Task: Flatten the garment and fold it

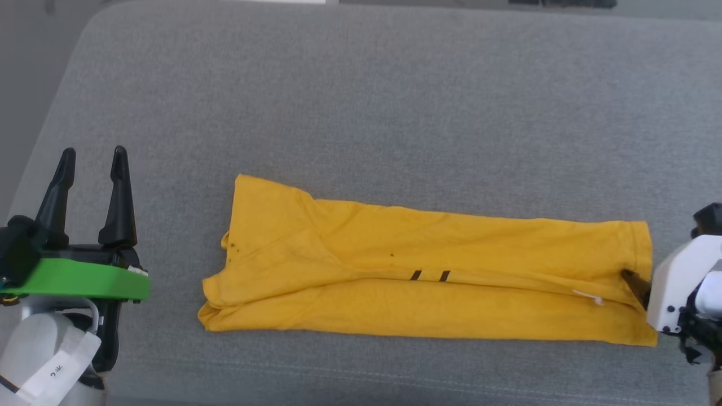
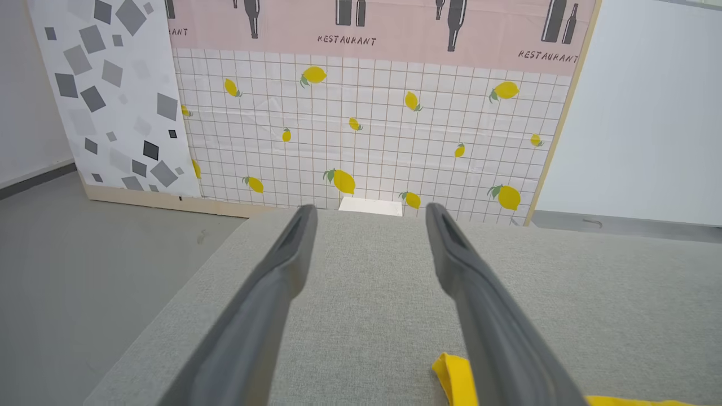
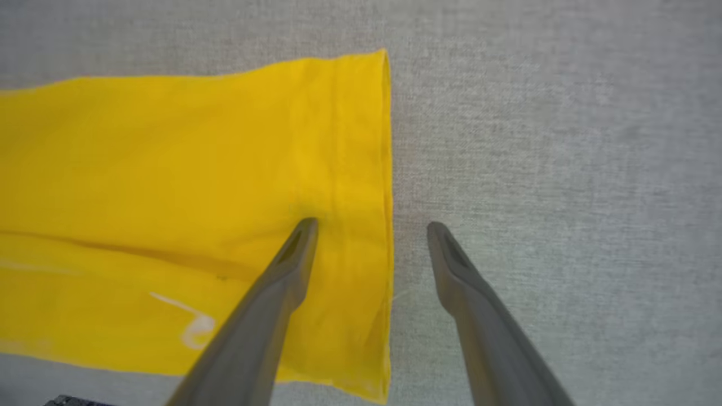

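**Both grippers spread, shirt lying in a long band**

My left gripper point(image 1: 94, 151) stands with its two dark fingers well apart and nothing between them. It sits off the garment's left end, clear of the cloth, above the grey cushion point(image 1: 361, 101). Through the left wrist camera I look out between the parted fingers over the cushion to a lemon-print panel point(image 2: 366, 129), with a yellow corner of the cloth just beside the right-hand finger.

My right gripper point(image 3: 372, 223) is spread just as wide and holds nothing. It straddles the hemmed right end: one finger point(image 3: 282, 282) lies over the yellow cloth, the other over bare cushion just past the edge. I cannot tell whether the tip over the cloth presses on it or only hangs above it.

The garment point(image 1: 428, 270) lies across the near half of the cushion, between the two grippers, folded lengthwise into a long, narrow band. A crease runs along its length where the near layer meets the far one. Two short black stripes point(image 1: 430, 276) peek out at that crease near the middle, and a small white mark point(image 1: 586, 296) shows near the right end. The left end is wider and rumpled, with a few dark specks point(image 1: 234, 246).
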{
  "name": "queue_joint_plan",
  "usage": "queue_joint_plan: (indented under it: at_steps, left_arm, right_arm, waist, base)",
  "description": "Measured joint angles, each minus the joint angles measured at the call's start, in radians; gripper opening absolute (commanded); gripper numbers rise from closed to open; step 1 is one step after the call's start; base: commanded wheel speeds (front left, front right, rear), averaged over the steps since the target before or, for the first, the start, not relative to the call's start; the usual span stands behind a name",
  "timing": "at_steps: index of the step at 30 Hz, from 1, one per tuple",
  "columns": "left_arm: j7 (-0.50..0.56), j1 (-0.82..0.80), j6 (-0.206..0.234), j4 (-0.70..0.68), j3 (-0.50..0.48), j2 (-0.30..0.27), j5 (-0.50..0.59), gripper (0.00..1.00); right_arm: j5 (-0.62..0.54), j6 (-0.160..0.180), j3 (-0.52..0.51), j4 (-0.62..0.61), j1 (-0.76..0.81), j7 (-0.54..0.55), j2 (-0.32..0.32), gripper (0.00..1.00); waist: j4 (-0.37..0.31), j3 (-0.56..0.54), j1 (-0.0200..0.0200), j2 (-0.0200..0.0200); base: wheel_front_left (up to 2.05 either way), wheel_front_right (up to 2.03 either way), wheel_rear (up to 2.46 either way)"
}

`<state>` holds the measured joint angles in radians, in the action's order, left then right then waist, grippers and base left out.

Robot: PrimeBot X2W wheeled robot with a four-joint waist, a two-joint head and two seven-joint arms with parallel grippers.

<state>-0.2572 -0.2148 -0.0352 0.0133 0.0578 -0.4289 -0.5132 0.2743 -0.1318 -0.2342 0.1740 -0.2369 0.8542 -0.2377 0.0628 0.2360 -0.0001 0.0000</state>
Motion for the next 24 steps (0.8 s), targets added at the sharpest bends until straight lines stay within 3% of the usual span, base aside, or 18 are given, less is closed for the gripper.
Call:
queue_joint_plan:
  at_steps: [5,12,13,14,15,19,24]
  left_arm:
    - [0.000,0.003,-0.059,0.026,-0.072,0.070,0.044,1.00]
    - [-0.001,0.006,-0.084,0.048,-0.114,0.118,0.066,1.00]
    - [-0.001,0.006,-0.087,0.047,-0.119,0.123,0.071,1.00]
    - [-0.001,0.005,-0.087,0.048,-0.123,0.128,0.076,1.00]
    - [-0.001,0.005,-0.088,0.051,-0.125,0.131,0.082,1.00]
    - [-0.001,0.005,-0.089,0.059,-0.126,0.138,0.093,1.00]
    - [-0.001,0.005,-0.089,0.062,-0.107,0.138,0.090,1.00]
  right_arm:
    - [0.020,0.001,0.028,0.032,-0.013,0.012,0.007,1.00]
    - [0.061,0.009,0.076,0.012,-0.031,0.074,0.017,1.00]
    - [0.061,0.009,0.077,0.010,-0.031,0.081,0.023,0.81]
    - [0.060,0.009,0.077,0.008,-0.031,0.086,0.025,0.19]
    - [0.056,0.009,0.077,0.005,-0.031,0.089,0.025,0.00]
    - [0.029,0.007,0.049,0.002,-0.031,0.098,0.041,0.00]
    - [-0.071,-0.001,-0.110,-0.008,-0.042,0.096,0.087,0.00]
  waist:
    - [0.016,0.046,0.0000,0.0000]
    - [0.022,0.051,0.0000,0.0000]
    - [0.023,0.051,0.0000,0.0000]
    - [0.024,0.050,0.0000,0.0000]
    - [0.025,0.048,0.0000,0.0000]
    - [0.028,0.047,0.0000,0.0000]
    - [0.026,0.046,0.0001,0.0000]
  base:
    - [0.00,0.00,0.00]
    - [0.00,0.00,0.00]
    - [0.00,0.00,0.00]
    - [0.00,0.00,0.00]
    - [0.00,0.00,0.00]
    - [0.00,0.00,0.00]
    - [0.00,0.00,0.00]
